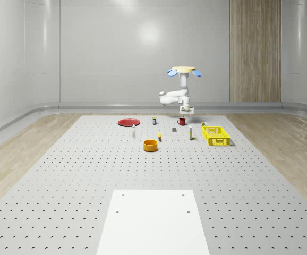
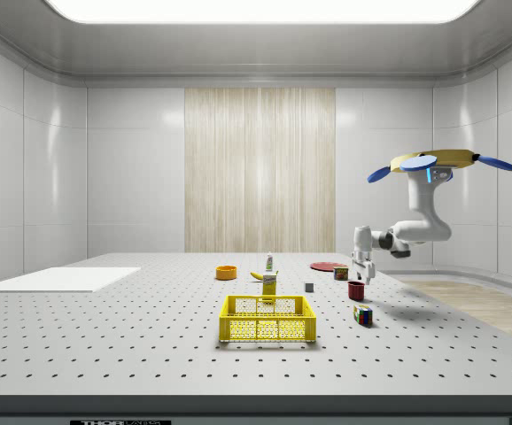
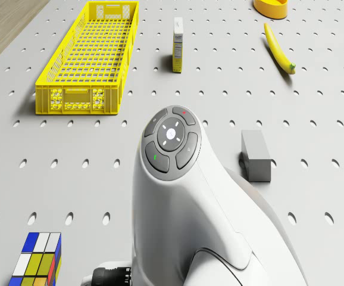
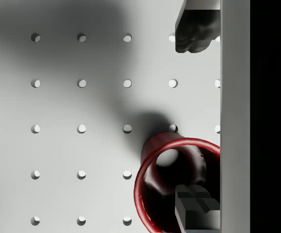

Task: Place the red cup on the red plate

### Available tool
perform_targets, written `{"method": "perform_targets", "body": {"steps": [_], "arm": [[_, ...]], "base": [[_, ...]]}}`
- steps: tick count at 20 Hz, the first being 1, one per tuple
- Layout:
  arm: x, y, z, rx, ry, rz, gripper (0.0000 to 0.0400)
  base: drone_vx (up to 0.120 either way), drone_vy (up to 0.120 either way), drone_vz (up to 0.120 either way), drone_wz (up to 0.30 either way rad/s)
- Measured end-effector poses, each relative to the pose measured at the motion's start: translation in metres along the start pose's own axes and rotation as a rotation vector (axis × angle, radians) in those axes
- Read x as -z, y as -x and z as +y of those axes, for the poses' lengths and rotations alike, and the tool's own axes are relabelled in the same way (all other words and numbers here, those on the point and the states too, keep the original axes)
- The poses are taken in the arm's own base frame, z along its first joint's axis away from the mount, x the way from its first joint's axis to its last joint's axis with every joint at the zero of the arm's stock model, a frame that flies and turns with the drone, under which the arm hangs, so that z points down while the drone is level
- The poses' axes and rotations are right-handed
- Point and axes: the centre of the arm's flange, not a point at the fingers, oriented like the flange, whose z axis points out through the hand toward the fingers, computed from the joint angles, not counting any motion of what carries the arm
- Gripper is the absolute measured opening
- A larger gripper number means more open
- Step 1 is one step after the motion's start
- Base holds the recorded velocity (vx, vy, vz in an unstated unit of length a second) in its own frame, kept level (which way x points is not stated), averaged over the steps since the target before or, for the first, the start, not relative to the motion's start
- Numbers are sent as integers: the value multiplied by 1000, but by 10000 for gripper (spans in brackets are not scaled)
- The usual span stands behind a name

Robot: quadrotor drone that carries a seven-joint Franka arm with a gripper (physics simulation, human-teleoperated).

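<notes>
While I hover over the far side of the perforated table (image 1: pixel 63 175), my gripper (image 4: pixel 195 121) hangs spread just above the red cup (image 4: pixel 152 194), one finger (image 4: pixel 194 208) seemingly inside its rim, grasping nothing. Farther left in the whole-scene view lies the red plate (image 1: pixel 128 122), well apart.

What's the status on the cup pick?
Drone hovering over table's far side, gripper open just above red cup, cup not yet gripped. Cup upright on table. Red plate off toward the whole-scene view's left; small bottle stands between.
</notes>
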Motion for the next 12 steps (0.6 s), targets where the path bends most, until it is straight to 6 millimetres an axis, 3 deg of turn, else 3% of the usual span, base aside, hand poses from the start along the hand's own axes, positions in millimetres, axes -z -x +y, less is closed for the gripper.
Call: {"method": "perform_targets", "body": {"steps": [3, 7, 9, 12], "arm": [[0, 0, 0, 0, 0, 0, 400], [0, 0, 0, 0, 0, 0, 400], [0, 0, 0, 0, 0, 0, 400], [0, 0, 0, 0, 0, 0, 400]], "base": [[93, -13, -120, 0], [0, -120, 0, 0], [0, 0, -120, 0], [0, 0, 0, 0]]}}
